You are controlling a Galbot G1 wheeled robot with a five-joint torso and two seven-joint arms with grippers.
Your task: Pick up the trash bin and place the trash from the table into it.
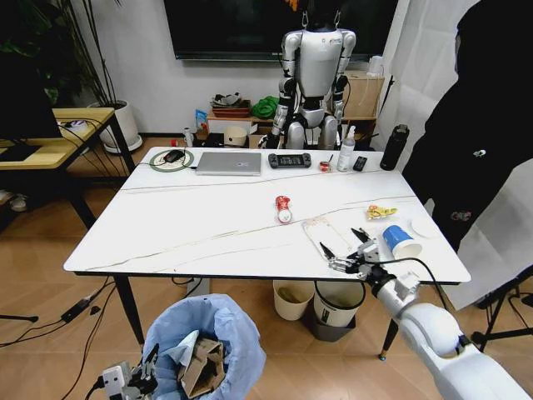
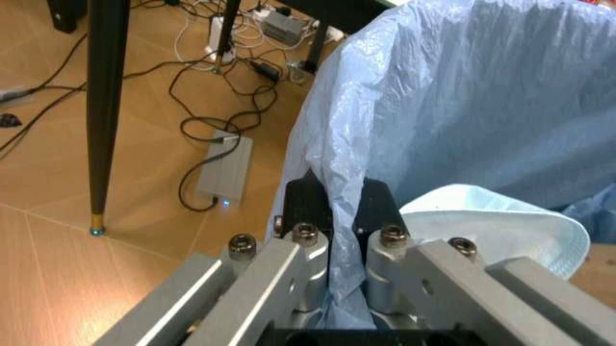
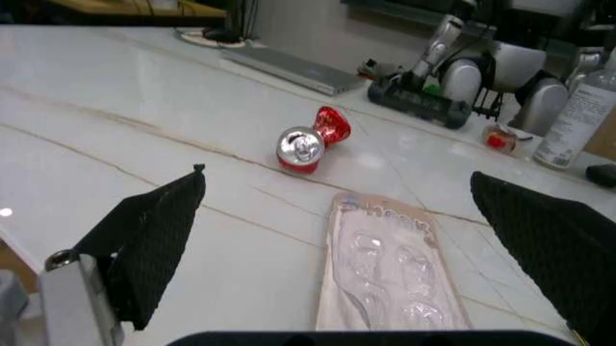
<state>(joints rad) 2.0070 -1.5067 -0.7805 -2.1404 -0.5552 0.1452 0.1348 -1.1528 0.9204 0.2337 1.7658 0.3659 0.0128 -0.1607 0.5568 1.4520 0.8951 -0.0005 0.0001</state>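
The trash bin, lined with a crinkled light-blue bag, hangs low in front of the table's near edge. My left gripper is shut on its bag-covered rim. Brown cardboard and a pale-blue and white face mask lie inside. On the table lie a clear plastic sheet, a red crushed can, a yellow wrapper and a blue-and-white paper cup. My right gripper stands open just short of the plastic sheet, its black pads wide apart; the red can lies beyond.
A laptop, game controller and bottles line the far edge. A cream bin and a grey-black bin stand under the table. A wooden desk is on the left. Cables and a power brick lie on the floor.
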